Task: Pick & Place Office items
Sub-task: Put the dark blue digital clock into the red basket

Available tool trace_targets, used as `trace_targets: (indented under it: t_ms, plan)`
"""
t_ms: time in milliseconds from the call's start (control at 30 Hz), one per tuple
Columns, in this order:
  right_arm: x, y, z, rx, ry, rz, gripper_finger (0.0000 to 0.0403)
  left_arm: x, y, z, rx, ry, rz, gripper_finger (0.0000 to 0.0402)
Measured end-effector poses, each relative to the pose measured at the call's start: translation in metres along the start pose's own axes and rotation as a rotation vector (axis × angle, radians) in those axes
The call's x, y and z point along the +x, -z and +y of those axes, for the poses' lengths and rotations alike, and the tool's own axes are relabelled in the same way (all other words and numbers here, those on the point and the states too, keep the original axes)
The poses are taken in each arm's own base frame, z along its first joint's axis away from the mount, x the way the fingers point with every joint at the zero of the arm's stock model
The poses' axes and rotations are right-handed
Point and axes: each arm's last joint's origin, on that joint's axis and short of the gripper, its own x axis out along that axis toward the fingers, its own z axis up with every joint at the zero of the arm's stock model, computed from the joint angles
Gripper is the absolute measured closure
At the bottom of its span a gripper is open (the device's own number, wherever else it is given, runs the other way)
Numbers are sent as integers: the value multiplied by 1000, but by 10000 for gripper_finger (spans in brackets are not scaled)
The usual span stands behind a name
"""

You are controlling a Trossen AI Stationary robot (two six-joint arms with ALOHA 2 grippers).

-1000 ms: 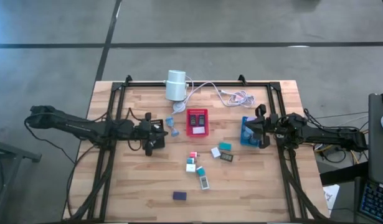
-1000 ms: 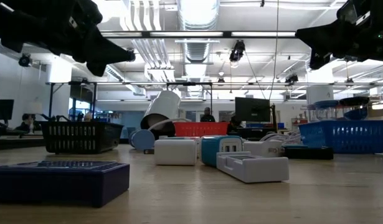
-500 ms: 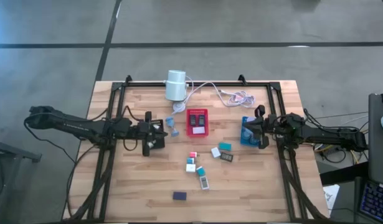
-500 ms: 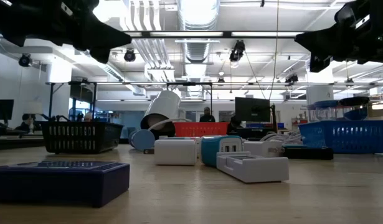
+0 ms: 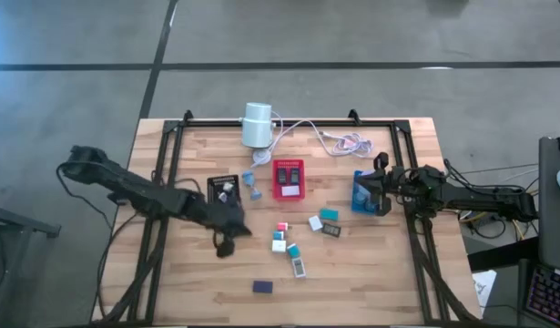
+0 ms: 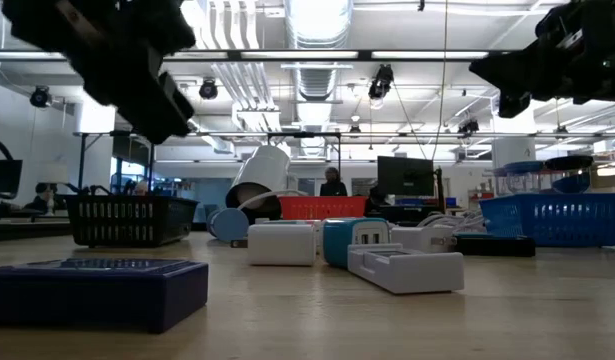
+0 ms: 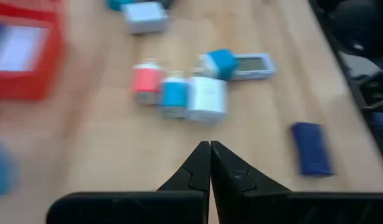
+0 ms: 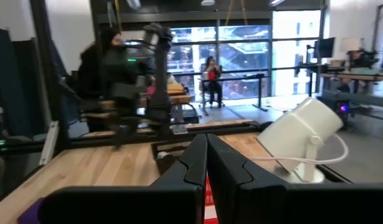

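Several small office items lie mid-table: a pink piece [image 5: 282,227], a white block [image 5: 278,244], a teal piece [image 5: 293,248], a grey device [image 5: 300,266], and a dark blue block [image 5: 262,286] nearer the front edge. My left gripper [image 5: 226,247] is shut and empty. It hangs tilted down above bare wood, left of that cluster. Its wrist view shows the pink piece [image 7: 146,81], white block [image 7: 207,98] and dark blue block [image 7: 311,148] beyond the fingertips [image 7: 210,146]. My right gripper [image 5: 358,194] is shut and held level above the blue tray [image 5: 361,179].
A black tray [image 5: 223,189] holds pale pieces, and a red tray [image 5: 289,179] holds more. A white cylinder [image 5: 258,125] with a coiled cable [image 5: 341,140] lies at the far edge. Black frame rails [image 5: 167,182] run along both sides. People stand in the room beyond [image 8: 211,78].
My left gripper has swung from above the black tray toward the table's near edge and right, toward the item cluster, and has tipped its fingers downward. It stayed shut. The black tray now shows partly uncovered.
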Motion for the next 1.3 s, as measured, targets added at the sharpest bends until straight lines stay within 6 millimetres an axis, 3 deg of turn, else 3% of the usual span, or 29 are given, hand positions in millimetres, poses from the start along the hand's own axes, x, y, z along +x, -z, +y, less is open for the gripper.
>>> trace_targets:
  t_ms: [233,433,567,700,900,1033,1167,1300]
  plan:
    - [0,0,-1,-1,50,-6,394,36,-28,-67,-18,76,43,388]
    - [0,0,-1,8,48,-5,394,65,-40,-99,-129,-10,186,379]
    - [0,0,-1,16,44,-4,394,80,-46,-117,-143,-57,287,343]
    - [0,0,-1,35,44,0,394,94,-54,-134,-132,-15,395,282]
    - [0,3,-1,37,46,27,394,114,-53,-142,-104,-63,471,169]
    - [0,5,-2,45,47,48,394,129,-39,-138,-91,-98,522,109]
    - [0,8,-2,55,50,77,394,136,-27,-135,-83,-133,573,78]
    - [0,9,-2,61,51,79,394,143,-21,-134,-60,-140,593,73]
